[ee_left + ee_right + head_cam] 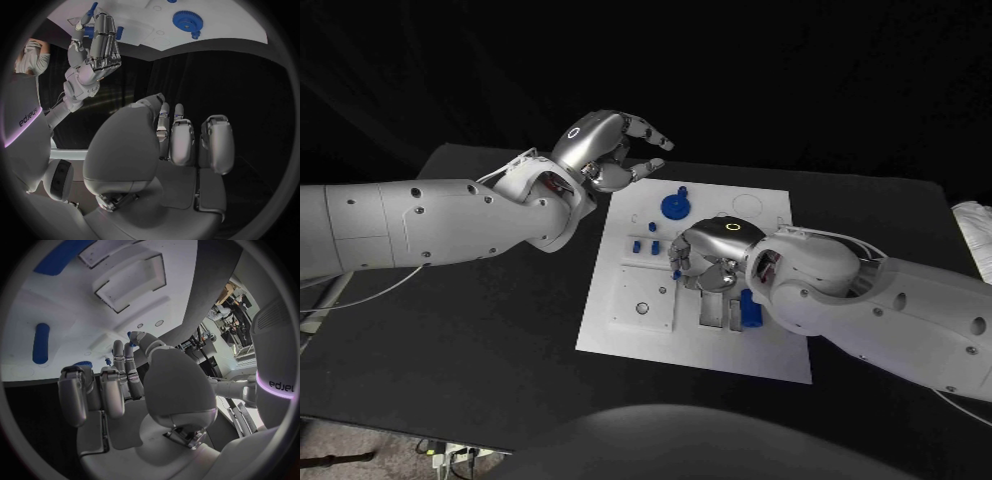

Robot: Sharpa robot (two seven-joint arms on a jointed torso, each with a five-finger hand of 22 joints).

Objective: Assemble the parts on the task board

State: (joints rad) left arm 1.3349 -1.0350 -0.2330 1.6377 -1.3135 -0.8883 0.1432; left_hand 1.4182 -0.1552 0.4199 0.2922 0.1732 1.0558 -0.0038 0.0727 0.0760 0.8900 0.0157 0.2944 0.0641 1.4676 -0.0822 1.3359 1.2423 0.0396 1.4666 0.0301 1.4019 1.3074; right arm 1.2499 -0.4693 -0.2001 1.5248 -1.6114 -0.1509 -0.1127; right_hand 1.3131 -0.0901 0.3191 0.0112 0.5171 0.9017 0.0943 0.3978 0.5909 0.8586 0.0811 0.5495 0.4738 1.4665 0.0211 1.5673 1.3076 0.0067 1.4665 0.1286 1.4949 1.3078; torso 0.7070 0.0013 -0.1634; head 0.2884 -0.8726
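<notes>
The white task board (635,322) lies in the middle of the black table. A blue gear (676,207) stands at its far end, also visible in the left wrist view (186,21). Two small blue pegs (645,246) stand left of the board's middle. My right hand (711,262) hovers low over the board's centre, fingers pointing down beside a blue block (751,312); its fingertips hold a small blue peg. A blue bar (40,342) lies on the board (37,300) to the right of its fingers. My left hand (606,148) is raised off the board's far left corner, fingers apart and empty (187,145).
The board has a raised white fixture with rectangular recesses (128,277) and small holes (642,308) on its near left part. Black table (473,330) surrounds the board. A pale object (975,225) lies at the far right edge.
</notes>
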